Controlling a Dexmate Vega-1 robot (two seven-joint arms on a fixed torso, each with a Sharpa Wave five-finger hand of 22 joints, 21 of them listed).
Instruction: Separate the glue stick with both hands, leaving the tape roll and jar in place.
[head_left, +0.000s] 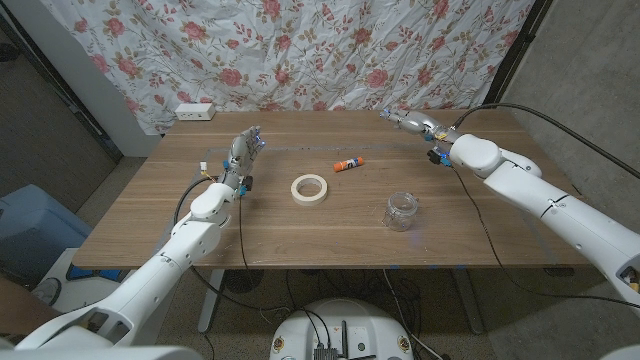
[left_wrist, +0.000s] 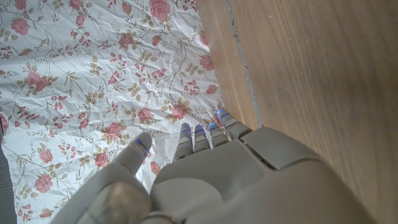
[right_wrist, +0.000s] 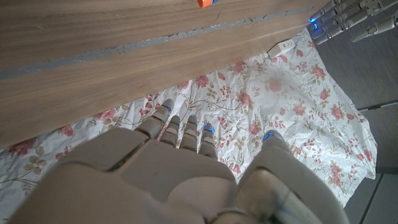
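Observation:
The glue stick (head_left: 349, 163), white with an orange cap, lies on its side on the wooden table (head_left: 300, 235) just beyond the middle; its orange end (right_wrist: 205, 3) peeks into the right wrist view. In front of it lies the cream tape roll (head_left: 310, 188), and the clear glass jar (head_left: 401, 211) stands nearer the front right. My left hand (head_left: 243, 150) (left_wrist: 211, 180) is raised at the left, well away from the stick, fingers extended and holding nothing. At the far right edge my right hand (head_left: 410, 124) (right_wrist: 180, 174) hovers with straight fingers, likewise holding nothing.
A floral cloth (head_left: 330, 50) hangs behind the table. A white power strip (head_left: 195, 112) (right_wrist: 283, 46) lies at the far left corner. Cables run along both arms. My left hand's fingertips (right_wrist: 348, 15) show in the right wrist view.

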